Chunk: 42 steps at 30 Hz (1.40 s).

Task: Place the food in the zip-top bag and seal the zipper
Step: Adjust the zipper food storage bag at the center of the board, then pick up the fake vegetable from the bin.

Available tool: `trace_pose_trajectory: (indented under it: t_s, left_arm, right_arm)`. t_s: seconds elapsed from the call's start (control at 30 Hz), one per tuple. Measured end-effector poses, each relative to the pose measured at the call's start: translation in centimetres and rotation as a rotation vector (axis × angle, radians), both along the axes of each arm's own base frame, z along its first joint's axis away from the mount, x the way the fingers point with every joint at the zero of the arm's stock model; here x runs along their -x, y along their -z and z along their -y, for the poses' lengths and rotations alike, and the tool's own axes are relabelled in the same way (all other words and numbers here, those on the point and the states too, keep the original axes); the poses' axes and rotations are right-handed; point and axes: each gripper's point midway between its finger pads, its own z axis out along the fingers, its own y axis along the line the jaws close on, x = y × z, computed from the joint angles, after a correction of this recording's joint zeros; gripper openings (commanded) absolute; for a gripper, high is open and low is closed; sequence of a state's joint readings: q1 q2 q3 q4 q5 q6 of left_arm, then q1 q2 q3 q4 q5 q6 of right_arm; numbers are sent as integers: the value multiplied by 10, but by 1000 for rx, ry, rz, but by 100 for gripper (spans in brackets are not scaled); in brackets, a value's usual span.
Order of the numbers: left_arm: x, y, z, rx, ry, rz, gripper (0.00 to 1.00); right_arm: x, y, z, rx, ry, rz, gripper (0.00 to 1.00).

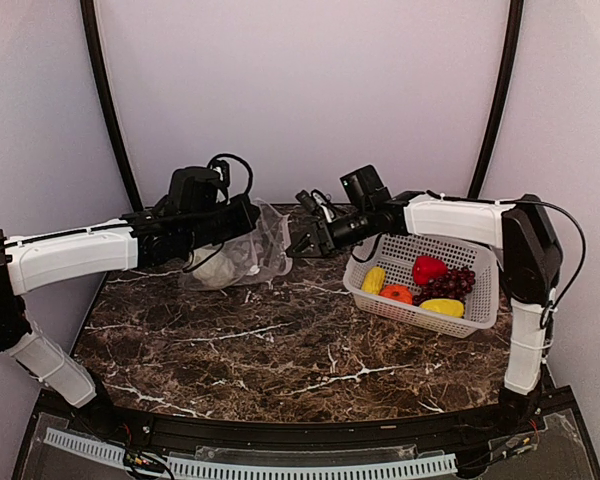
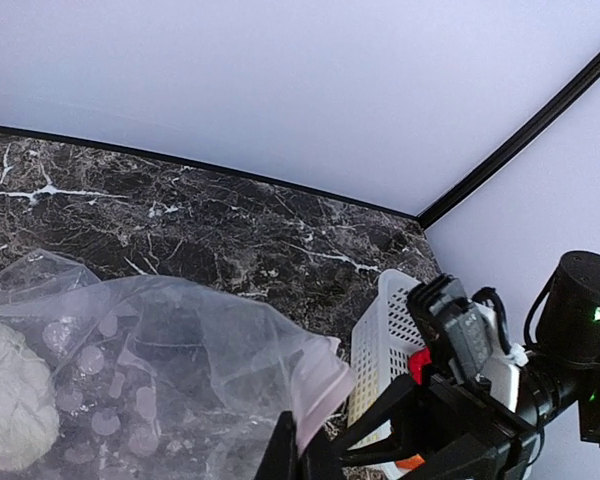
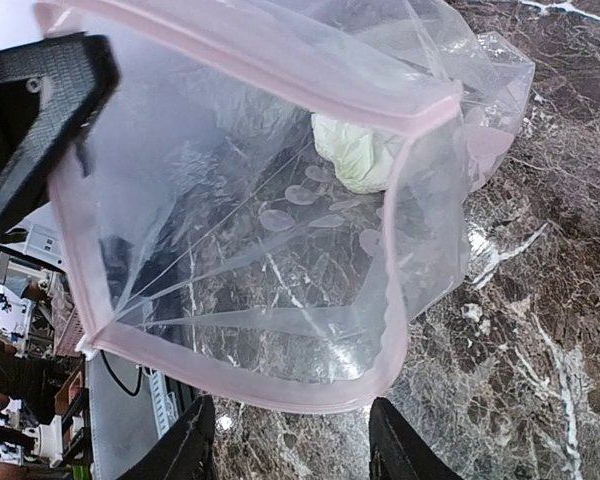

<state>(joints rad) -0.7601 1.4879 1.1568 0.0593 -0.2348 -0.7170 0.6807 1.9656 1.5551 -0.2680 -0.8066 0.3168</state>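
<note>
The clear zip-top bag (image 1: 242, 255) lies at the back of the table with its mouth held open. My left gripper (image 1: 250, 214) is shut on its pinkish zipper strip (image 2: 325, 385); the closed fingers show at the bottom of the left wrist view (image 2: 302, 455). The white-green cabbage (image 3: 355, 150) lies inside the bag. My right gripper (image 1: 305, 240) is open and empty just in front of the bag's mouth, its fingers (image 3: 192, 450) astride the lower zipper rim (image 3: 280, 385). Two yellow pieces (image 1: 375, 280), an orange-red round one (image 1: 396, 294), the red pepper (image 1: 428, 268) and the grapes (image 1: 454, 283) lie in the basket.
The white perforated basket (image 1: 480, 262) stands at the right of the dark marble table, under my right arm. Purple walls with black corner posts close the back and sides. The table's front edge has a white slotted strip (image 1: 280, 465).
</note>
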Motion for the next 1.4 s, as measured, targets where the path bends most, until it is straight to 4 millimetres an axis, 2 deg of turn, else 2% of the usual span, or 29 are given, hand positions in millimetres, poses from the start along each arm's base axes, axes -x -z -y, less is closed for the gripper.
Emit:
trace_pose_trajectory:
  t_s: [0.1,0.17,0.27,0.43,0.6,0.77,0.93,1.0,1.1,1.23,1.33,1.4]
  left_arm:
    - [0,0,1,4,4,-2,1]
    - [1,0,1,5,6,-3,1]
    - [2,-3,0,9,7,1,1]
    - [4,-9,-3,-4,15,23,1]
    - [5,-5,-6,-102,36,46,1]
    - [5,-5,-9,-216,78,79,1]
    - [5,-12,-1,-268,147,115,1]
    - [7,-12,0,-282,172,124,1]
    - [10,-9,2,-292,201,140,1]
    - [19,-6,-5,-300,220,168,1]
    - [25,-12,-14,-291,216,199,1]
    - [29,-14,-20,-281,213,213,1]
  right_arm:
    - [-10,13,-6,26,18,-22,47]
    - [-14,23,-7,47,28,-42,32]
    - [-15,38,-6,80,40,-67,2]
    - [-13,42,-3,97,46,-94,0]
    - [-7,33,8,95,50,-80,0]
    - [1,9,22,67,35,-32,32]
    - [8,-17,22,-3,-77,10,44]
    - [6,-30,31,-31,-104,53,46]
    - [-6,-45,60,-23,-68,145,48]
    - [-23,-82,118,23,45,352,52]
    - [-23,-113,151,50,100,505,55]
    - [-17,-125,166,73,115,588,55]
